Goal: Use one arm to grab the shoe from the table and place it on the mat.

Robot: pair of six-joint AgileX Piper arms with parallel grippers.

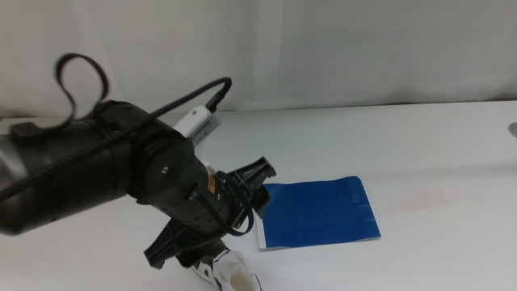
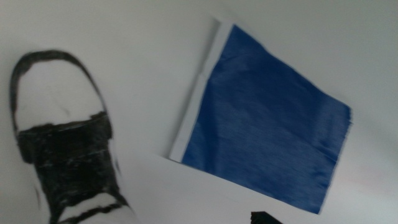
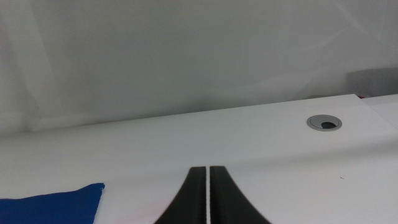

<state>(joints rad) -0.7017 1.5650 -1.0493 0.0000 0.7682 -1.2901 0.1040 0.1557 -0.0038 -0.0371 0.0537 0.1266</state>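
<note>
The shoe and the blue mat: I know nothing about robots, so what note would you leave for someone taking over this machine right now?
Left tool: open, holding nothing, hovering above the shoe.
Right tool: shut, empty, waiting high over the table, outside the middle view.
Shoe: flat on the table near the front edge, beside the mat and not touching it.
Mat: flat on the table, nothing on it.
Done: the left arm has reached the shoe's area.
Left: lower, close on the shoe, lift it, set it on the mat, release.
</note>
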